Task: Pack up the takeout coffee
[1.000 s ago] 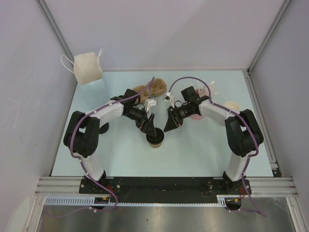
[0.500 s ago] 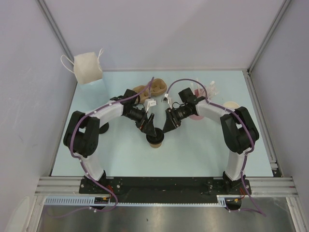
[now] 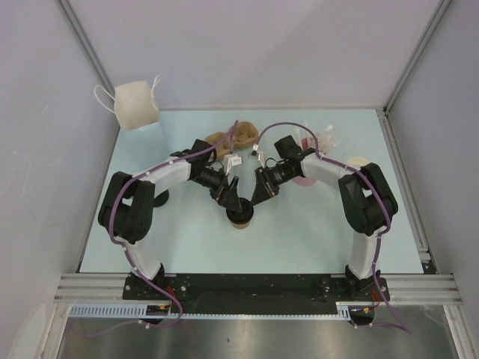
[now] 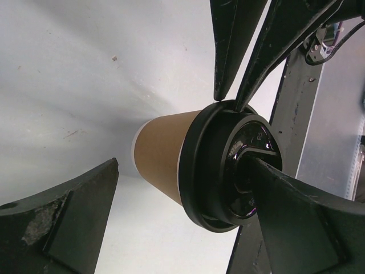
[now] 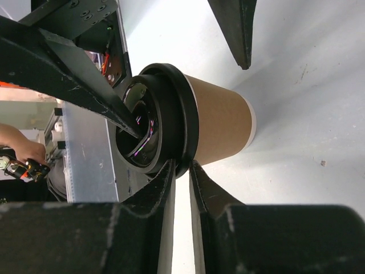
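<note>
Left wrist view: kraft cup (image 4: pixel 158 155) wearing black lid (image 4: pixel 238 141), embossed lettering illegible. Left tool (image 4: pixel 185 165) spread wide, gripping nothing. Right tool (image 5: pixel 182 172) pinched onto lid rim.

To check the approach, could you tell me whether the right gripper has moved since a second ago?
Yes: the right gripper has edged left, closer to the paper cup, which stayed put, and pinches its black lid.

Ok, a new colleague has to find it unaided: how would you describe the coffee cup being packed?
On the pale blue table, look at the middle, where the left claw and right claw meet. A small tan paper cup stands there alone. Unlike the tan cup carrier behind it, it wears a black lid.
</note>
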`<state>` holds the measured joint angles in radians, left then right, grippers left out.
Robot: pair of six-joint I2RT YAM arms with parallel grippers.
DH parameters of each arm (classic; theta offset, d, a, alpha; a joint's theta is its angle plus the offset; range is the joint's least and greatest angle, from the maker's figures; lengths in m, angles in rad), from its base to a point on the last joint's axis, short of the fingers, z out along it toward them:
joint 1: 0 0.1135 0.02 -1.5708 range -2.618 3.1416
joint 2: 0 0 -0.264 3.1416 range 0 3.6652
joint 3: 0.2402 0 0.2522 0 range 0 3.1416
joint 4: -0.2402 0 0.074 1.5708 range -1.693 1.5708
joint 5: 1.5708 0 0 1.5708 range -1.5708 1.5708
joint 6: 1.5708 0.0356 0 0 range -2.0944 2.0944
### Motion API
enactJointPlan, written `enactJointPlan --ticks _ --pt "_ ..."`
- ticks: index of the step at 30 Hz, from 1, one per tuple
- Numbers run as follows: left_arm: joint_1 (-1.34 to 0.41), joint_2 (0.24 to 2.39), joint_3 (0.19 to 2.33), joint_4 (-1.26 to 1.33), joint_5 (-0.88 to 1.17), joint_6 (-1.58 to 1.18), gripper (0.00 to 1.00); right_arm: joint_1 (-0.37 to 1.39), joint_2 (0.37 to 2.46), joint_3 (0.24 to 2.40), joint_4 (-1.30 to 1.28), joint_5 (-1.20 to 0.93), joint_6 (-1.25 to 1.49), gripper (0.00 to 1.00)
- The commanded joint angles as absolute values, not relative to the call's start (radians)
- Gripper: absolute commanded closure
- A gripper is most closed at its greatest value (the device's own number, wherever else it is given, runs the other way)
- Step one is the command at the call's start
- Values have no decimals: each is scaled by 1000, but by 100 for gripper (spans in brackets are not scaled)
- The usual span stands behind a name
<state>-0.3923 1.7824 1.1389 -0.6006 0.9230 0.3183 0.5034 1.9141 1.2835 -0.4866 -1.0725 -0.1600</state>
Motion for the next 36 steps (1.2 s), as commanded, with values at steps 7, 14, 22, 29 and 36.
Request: enactJointPlan --ticks 7,14,22,29,36 --pt "-383 1832 1063 -571 663 434 1 535 1933 1290 -502 -795 -206 81" --pt "-382 1835 1043 -551 655 434 1 496 1835 1351 -517 -868 -198 69" --pt "-380 1821 1039 -543 660 423 1 494 1782 1379 -589 -966 -256 55" --pt "-371 1818 1032 -532 667 416 1 540 1813 1322 -632 -968 -310 50" --pt "-361 1813 1028 -529 676 416 1 583 1793 1260 -606 -933 -324 38"
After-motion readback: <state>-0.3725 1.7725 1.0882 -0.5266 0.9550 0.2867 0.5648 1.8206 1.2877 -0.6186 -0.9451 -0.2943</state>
